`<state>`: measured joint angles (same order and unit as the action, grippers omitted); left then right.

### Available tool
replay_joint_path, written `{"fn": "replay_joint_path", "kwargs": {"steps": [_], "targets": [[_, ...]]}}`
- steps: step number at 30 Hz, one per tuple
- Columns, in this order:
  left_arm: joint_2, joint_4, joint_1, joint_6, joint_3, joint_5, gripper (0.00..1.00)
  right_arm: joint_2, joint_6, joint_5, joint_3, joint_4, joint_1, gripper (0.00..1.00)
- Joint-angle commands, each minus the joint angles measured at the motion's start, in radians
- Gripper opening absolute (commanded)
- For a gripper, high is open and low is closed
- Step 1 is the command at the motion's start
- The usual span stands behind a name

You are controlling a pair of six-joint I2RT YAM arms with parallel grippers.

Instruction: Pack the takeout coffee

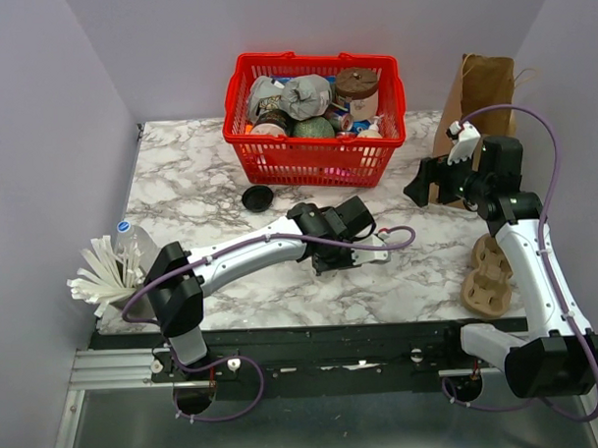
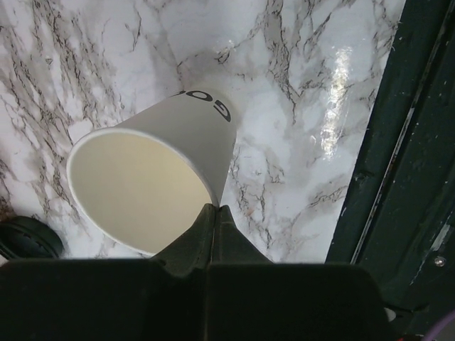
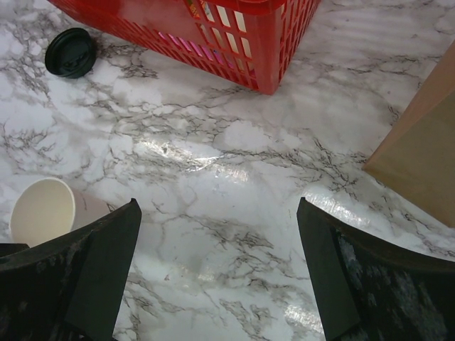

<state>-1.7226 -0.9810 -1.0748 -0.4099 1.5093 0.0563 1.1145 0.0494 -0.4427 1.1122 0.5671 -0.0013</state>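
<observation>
— What stood around it?

— A red basket (image 1: 307,167) crammed with groceries stood at the back, with a brown paper bag (image 1: 486,85) to its right. A cardboard cup carrier (image 1: 488,276) lay by the right arm and a water bottle (image 1: 129,240) far left. The right claw (image 3: 219,206) hung between cup and bag, fingers spread wide and holding nothing.

— And the coffee?

— The paper cup (image 2: 153,177) was mid-table, tilted, its open mouth (no lid on it) facing the left wrist camera. Its black lid (image 3: 71,52) lay apart on the marble table (image 1: 419,279), just before the basket's left corner.

— The left claw?

— The left claw (image 2: 213,213) had its fingers drawn almost together, pinching the cup's wall at the rim. Whether the cup touched the marble, I couldn't tell.
</observation>
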Motion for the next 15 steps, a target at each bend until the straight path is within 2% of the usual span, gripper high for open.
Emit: {"fn": "replay_joint_path", "kwargs": {"steps": [1, 7, 13, 14, 15], "targets": [[-0.008, 0.027, -0.013, 0.003, -0.011, -0.108, 0.00, -0.025, -0.016, -0.007, -0.023, -0.030, -0.002, 1.00], [-0.015, 0.054, -0.013, 0.017, -0.023, -0.131, 0.01, -0.028, -0.013, -0.017, -0.035, -0.029, -0.002, 1.00], [-0.029, 0.058, -0.011, 0.020, -0.012, -0.130, 0.25, -0.009, -0.003, -0.025, -0.008, -0.018, 0.000, 1.00], [-0.031, 0.056, -0.011, 0.020, -0.006, -0.130, 0.37, -0.001, -0.003, -0.024, -0.003, -0.016, 0.000, 1.00], [-0.029, 0.053, -0.011, 0.022, -0.001, -0.130, 0.42, 0.001, -0.002, -0.022, 0.001, -0.016, 0.000, 1.00]]}}
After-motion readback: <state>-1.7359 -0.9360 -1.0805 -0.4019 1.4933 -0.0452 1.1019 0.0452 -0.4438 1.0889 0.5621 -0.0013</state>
